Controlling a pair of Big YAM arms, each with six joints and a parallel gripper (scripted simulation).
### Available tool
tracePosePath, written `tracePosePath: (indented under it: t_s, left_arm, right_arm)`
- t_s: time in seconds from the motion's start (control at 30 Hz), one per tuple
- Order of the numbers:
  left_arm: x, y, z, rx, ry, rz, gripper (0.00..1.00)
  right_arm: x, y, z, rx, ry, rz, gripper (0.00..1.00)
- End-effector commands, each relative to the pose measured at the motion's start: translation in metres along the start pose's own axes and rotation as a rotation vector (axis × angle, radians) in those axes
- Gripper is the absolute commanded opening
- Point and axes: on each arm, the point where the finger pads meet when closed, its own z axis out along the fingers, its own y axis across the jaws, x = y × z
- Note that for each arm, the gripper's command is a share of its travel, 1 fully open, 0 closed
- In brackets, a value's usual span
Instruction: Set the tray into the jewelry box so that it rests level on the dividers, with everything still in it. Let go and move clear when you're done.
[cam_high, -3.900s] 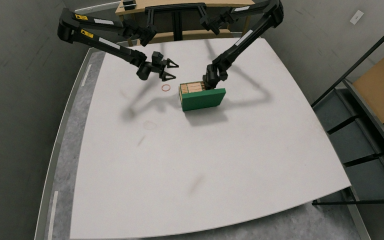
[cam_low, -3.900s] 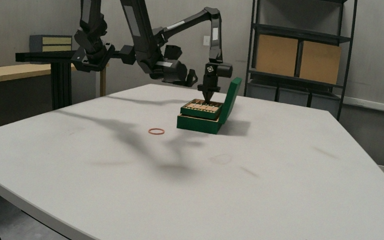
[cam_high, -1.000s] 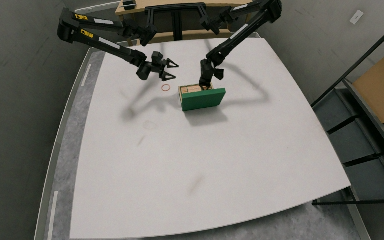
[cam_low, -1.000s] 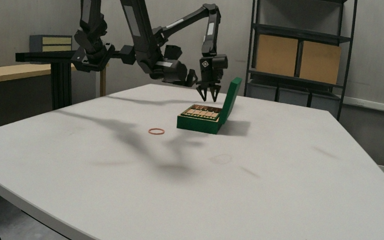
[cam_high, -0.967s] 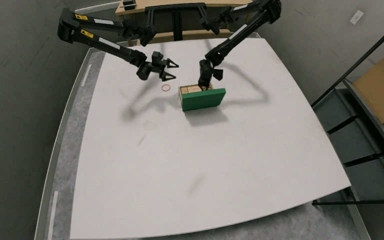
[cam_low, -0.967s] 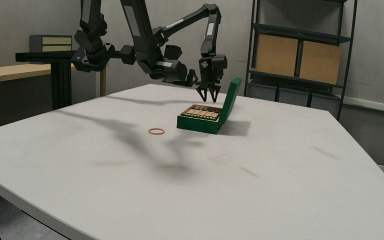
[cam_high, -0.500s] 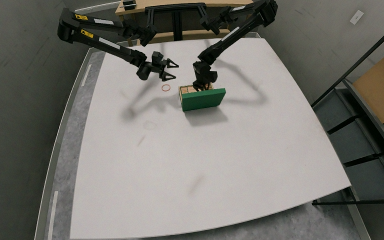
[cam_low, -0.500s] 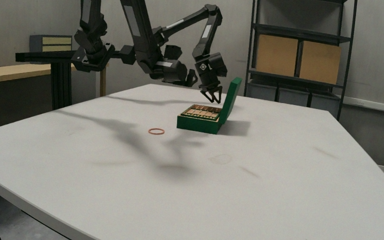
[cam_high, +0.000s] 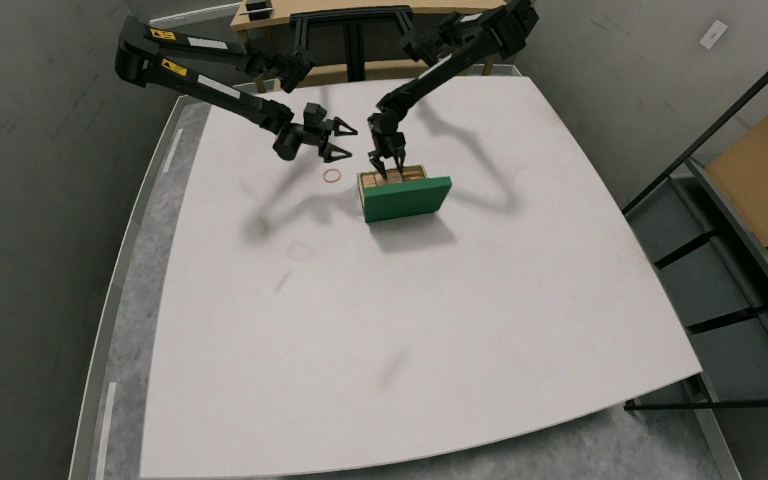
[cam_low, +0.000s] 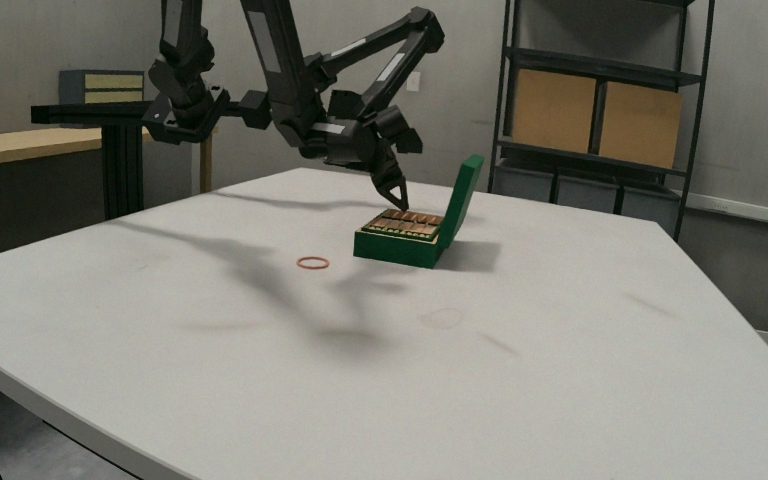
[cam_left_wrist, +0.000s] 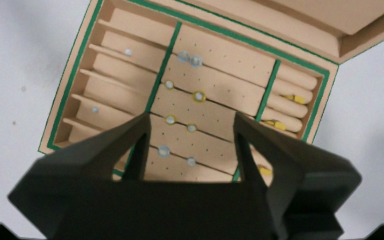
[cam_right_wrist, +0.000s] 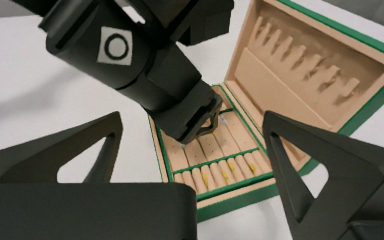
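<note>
Top view: tray inside jewelry box (cam_high: 406, 200) (cam_low: 390, 249) (cam_left_wrist: 73, 70) (cam_right_wrist: 235, 206), seemingly level; left end effector (cam_high: 393, 174) (cam_low: 405, 209) (cam_left_wrist: 191, 120) (cam_right_wrist: 214, 122) parted, nothing gripped; right end effector (cam_high: 352, 143) (cam_right_wrist: 192, 115) spread wide. Tray judged stiff, light (contents loose), best pinched by divider.

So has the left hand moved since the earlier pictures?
Yes. In the top view, the left hand has shifted toward the orange ring on the table.
</note>
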Motion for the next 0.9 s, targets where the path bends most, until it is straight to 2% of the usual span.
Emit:
tracePosePath:
  t_s: [0.0, 0.87]
  left_arm:
    - [-0.0081, 0.0002, 0.0004, -0.003, -0.035, 0.018, 0.60]
    - [-0.0142, 0.0009, 0.0004, -0.002, -0.040, -0.009, 0.60]
  right_arm:
    - [-0.0042, 0.0010, -0.0001, -0.002, -0.007, -0.019, 1.00]
    - [-0.0042, 0.0010, -0.0001, -0.002, -0.007, -0.019, 1.00]
